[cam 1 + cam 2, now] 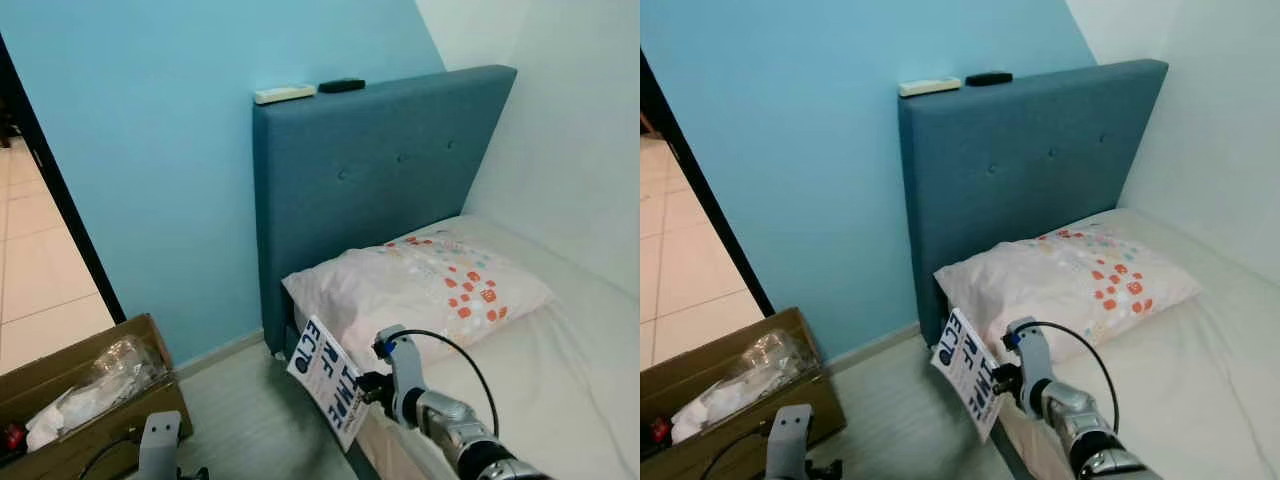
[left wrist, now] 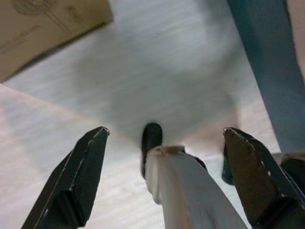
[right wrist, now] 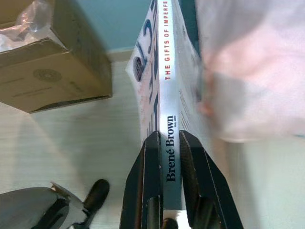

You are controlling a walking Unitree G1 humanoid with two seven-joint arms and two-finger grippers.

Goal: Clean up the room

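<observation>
Two black fingers of right gripper (image 3: pixel 164 188) clamp thin white paperback book (image 1: pixel 328 382) by its spine, beside bed w/ patterned pillow (image 1: pixel 420 285). Light, stiff; spine grip looks secure. Left gripper (image 2: pixel 162 176) spread open, empty.

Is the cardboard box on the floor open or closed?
Open. The cardboard box has its top flaps apart, and crumpled clear plastic and white stuff lie exposed inside it.

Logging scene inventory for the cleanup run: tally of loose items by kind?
Books: 1, the white book clamped in the right gripper
Remotes: 2, white remote and black remote on the headboard
Pillows: 1, pillow on the bed
Cardboard boxes: 1, cardboard box on the floor, plastic wrap inside
Total: 5
</observation>
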